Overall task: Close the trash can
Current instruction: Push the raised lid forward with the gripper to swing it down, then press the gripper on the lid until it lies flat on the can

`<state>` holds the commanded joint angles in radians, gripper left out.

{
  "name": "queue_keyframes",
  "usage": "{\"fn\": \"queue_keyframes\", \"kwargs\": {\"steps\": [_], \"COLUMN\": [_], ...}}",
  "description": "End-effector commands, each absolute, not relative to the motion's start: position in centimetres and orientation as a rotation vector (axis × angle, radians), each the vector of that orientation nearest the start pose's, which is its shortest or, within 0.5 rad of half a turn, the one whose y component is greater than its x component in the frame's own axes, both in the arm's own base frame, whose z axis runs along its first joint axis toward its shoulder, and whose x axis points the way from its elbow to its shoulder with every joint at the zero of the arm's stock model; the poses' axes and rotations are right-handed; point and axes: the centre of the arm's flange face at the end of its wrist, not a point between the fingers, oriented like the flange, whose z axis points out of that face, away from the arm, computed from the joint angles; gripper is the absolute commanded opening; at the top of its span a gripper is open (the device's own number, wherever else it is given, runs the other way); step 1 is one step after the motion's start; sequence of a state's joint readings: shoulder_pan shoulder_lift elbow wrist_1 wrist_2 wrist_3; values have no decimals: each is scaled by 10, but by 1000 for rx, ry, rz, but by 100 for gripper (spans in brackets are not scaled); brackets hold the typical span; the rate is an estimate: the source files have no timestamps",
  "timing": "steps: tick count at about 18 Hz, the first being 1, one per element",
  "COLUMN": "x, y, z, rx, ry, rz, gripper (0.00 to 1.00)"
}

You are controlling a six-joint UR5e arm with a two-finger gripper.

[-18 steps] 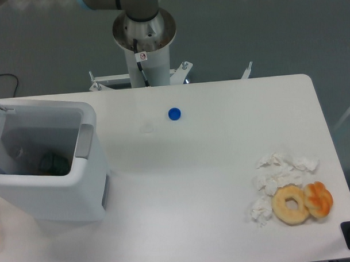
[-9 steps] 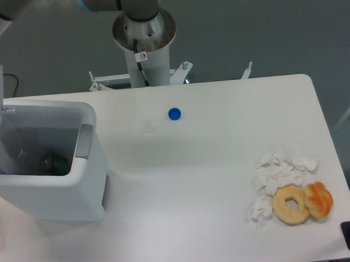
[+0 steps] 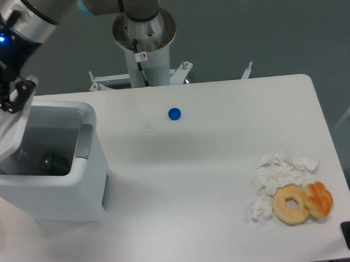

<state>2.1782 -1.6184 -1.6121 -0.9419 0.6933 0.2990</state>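
Gripper (image 3: 10,93) at upper left of the frame, black, touching the tilted white lid (image 3: 7,134); opening not possible to tell. Below it, one white trash can (image 3: 56,192) at the left side of the table (image 3: 182,182), half open. One blue cap (image 3: 174,114) mid-table. Lower right: one doughnut, one orange pastry, crumpled tissues (image 3: 280,170).

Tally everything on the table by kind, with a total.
Trash can: 1
Blue cap: 1
Clear cap: 1
Tissue pile: 1
Donut: 1
Orange pastry: 1
Total: 6
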Motion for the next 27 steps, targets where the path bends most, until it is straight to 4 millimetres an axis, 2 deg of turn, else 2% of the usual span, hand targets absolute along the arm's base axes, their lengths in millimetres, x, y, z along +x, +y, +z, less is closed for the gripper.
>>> {"fn": "queue_keyframes", "kwargs": {"steps": [3,15,24,27], "x": [-143,-166,-163,-163], "y": [550,545,539,539], "z": [544,519,501,501], "rx": [-2228,-2283,-2317,-2317], "ry": [-68,-51,-45,-47], "rz": [-647,-548,-537,-537], "gripper": [100,100,100,100]}}
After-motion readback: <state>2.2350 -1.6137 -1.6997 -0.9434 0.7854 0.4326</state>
